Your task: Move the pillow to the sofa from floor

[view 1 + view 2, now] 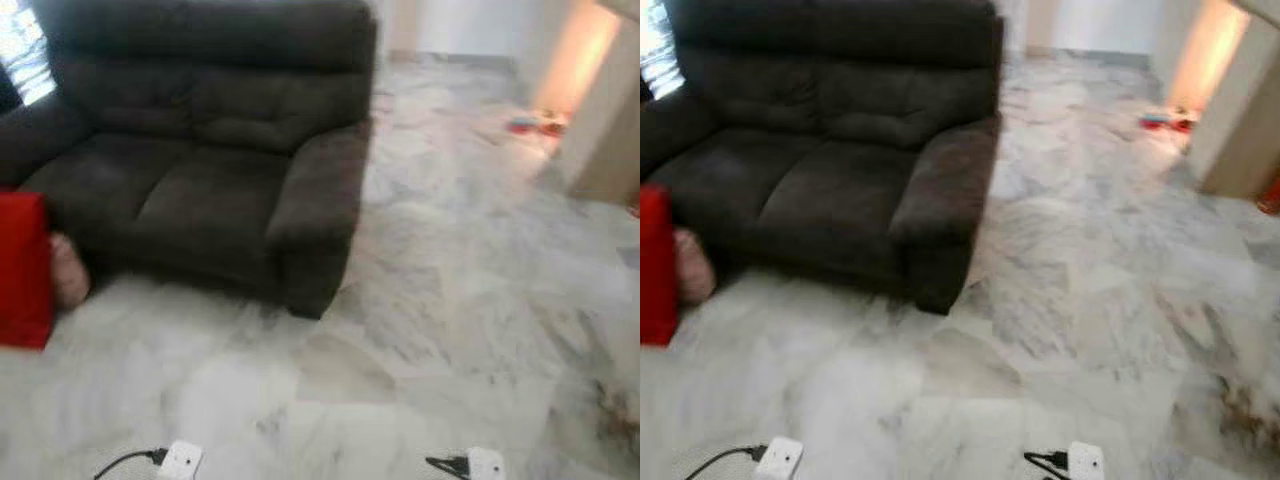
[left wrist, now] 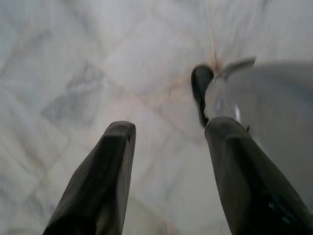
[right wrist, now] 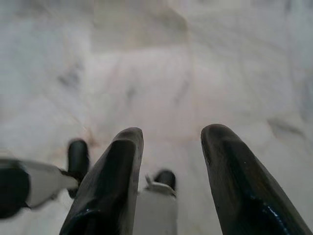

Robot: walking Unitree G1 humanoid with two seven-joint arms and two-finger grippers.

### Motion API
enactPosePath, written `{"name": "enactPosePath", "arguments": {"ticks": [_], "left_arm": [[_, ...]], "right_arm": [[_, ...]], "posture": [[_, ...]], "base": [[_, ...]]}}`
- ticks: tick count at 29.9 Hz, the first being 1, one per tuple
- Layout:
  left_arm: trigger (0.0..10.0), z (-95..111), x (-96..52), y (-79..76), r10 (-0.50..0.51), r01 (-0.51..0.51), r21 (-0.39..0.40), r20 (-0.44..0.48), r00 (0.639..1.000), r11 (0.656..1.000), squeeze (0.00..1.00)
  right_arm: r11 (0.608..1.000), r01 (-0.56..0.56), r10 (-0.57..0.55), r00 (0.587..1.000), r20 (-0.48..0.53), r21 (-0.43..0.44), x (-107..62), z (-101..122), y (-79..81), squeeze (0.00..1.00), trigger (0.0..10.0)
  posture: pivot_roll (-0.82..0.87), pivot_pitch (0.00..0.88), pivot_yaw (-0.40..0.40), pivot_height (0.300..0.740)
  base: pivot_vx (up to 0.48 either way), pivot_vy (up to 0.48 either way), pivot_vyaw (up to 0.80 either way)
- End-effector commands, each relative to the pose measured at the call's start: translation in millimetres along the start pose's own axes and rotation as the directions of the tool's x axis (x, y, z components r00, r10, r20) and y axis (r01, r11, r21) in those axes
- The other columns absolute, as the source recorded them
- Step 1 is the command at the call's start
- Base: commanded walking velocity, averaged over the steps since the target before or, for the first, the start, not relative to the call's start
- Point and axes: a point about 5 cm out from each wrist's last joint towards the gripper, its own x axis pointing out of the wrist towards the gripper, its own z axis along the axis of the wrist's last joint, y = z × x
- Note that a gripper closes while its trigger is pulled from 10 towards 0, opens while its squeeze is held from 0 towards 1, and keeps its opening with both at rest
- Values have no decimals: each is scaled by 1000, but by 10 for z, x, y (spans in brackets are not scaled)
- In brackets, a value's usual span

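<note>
A dark brown two-seat sofa (image 1: pixel 200 150) stands at the back left on the marble floor. At the far left edge a red pillow (image 1: pixel 22 270) stands on the floor against the sofa's front, with a pinkish rounded thing (image 1: pixel 68 270) tucked beside it. My left gripper (image 2: pixel 170 126) hangs open over bare floor, nothing between its fingers. My right gripper (image 3: pixel 173 132) is open too, pointing down at the tiles. Both are well short of the pillow.
Pale marble floor (image 1: pixel 450 300) spreads wide to the right of the sofa. A beige wall corner (image 1: pixel 610 120) stands at the back right, with small red items (image 1: pixel 535 125) on the floor beside it. Two white boxes with black cables (image 1: pixel 180 460) (image 1: pixel 485 463) show at the bottom edge.
</note>
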Motion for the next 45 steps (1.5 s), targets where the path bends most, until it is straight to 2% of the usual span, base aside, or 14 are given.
{"name": "enactPosePath", "arguments": {"ticks": [1, 7, 13, 24, 40, 45], "left_arm": [[10000, 64, 13, -34, -10, 10, 11, 19, 1000, 1000, 0], [10000, 63, 13, -32, -9, 9, 7, 15, 1000, 1000, 0], [10000, 62, 13, -29, -9, 9, 15, 11, 1000, 1000, 0], [10000, 71, 16, -37, -11, 11, 17, 13, 1000, 1000, 0], [10000, 75, 16, -38, -12, 12, 10, 15, 1000, 1000, 0], [10000, 73, 16, -40, -13, 13, 12, 14, 1000, 1000, 0]], "right_arm": [[999, 31, -30, 999, -24, 15, -38, -86, -99, 0, 10000], [999, 32, -31, 999, -22, 26, -37, -85, -97, 0, 10000], [998, 35, -35, 999, -14, 52, -37, -85, -92, 0, 10000], [999, 41, -41, 999, -20, 34, -37, -78, -107, 0, 10000], [997, 48, -48, 999, -7, 63, -38, -73, -110, 0, 10000], [997, 49, -48, 999, -13, 65, -39, -81, -113, 0, 10000]], "posture": [[68, 18, -39, 740], [71, 19, -38, 740], [70, 20, -38, 740], [73, 21, -40, 740], [74, 36, -39, 740], [73, 37, -39, 740]], "base": [[0, 0, 0], [0, 0, 0], [0, 475, 0], [0, 472, 0], [0, 472, 0], [0, 472, -800]]}}
